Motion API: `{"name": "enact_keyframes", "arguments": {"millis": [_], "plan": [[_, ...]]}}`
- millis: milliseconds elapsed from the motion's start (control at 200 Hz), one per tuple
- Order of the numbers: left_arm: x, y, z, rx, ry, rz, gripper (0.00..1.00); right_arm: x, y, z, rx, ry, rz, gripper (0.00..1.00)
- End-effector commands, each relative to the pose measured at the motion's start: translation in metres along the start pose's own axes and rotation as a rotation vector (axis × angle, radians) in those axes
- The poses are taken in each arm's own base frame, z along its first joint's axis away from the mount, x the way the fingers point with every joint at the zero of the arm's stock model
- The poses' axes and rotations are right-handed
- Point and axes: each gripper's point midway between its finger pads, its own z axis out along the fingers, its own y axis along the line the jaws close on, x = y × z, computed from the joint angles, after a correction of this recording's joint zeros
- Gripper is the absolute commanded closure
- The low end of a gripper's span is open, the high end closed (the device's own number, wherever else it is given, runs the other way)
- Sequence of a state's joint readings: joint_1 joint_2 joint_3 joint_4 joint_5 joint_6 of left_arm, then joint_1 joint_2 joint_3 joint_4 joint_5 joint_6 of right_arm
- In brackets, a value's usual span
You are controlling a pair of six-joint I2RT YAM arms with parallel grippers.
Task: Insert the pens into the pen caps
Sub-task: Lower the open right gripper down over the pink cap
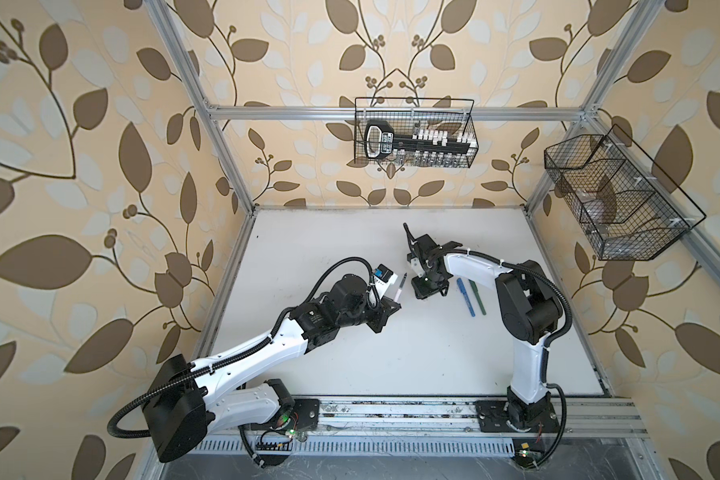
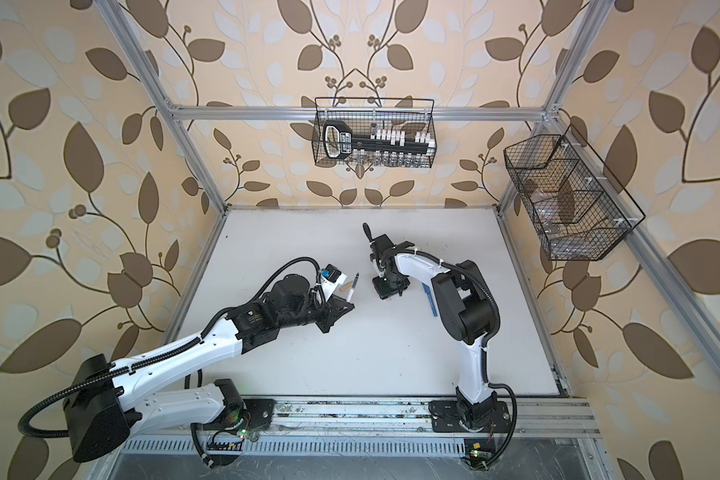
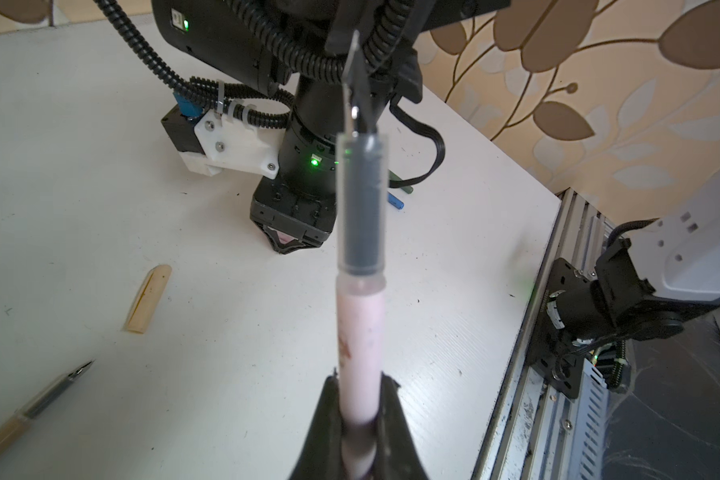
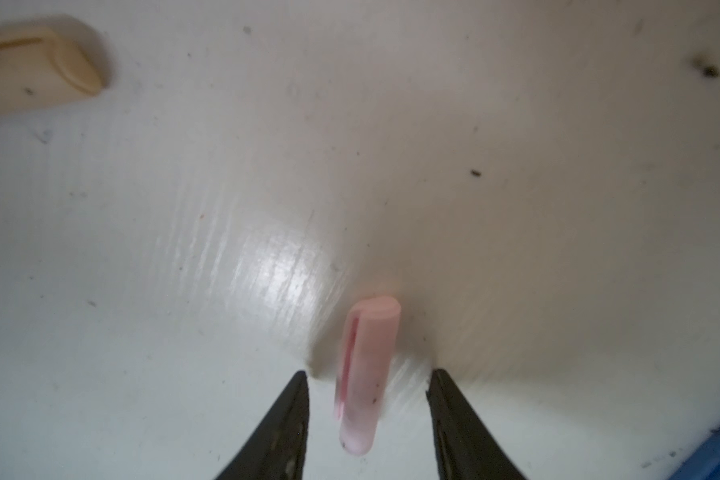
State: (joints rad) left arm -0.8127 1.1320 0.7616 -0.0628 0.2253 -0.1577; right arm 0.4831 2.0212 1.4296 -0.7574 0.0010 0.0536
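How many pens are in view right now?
4. A pink pen is clamped in the left gripper; a tan pen lies on the table; a blue pen and a green pen lie side by side beside the right arm. None seems hidden.

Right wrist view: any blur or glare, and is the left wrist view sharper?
Right wrist view: soft throughout, the pink cap and tan cap fuzzy-edged, a bright glare patch on the table. Left wrist view: sharper, the pink pen soft, the tan pen at the frame's edge fairly clear.
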Motion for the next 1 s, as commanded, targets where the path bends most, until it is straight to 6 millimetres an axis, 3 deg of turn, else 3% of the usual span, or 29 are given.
{"name": "enact_keyframes", "arguments": {"millis": [0, 625, 995], "plan": [[-0.013, -0.007, -0.006, 0.014, -0.058, 0.019, 1.00, -0.005, 0.007, 0.004, 0.010, 0.008, -0.050, 0.54], [-0.008, -0.002, -0.012, -0.009, -0.068, 0.005, 1.00, 0.013, 0.004, 0.027, 0.102, 0.071, -0.067, 0.69], [-0.009, 0.001, -0.009, -0.026, -0.069, 0.015, 1.00, 0.007, 0.007, 0.018, 0.048, -0.009, -0.024, 0.83]]}}
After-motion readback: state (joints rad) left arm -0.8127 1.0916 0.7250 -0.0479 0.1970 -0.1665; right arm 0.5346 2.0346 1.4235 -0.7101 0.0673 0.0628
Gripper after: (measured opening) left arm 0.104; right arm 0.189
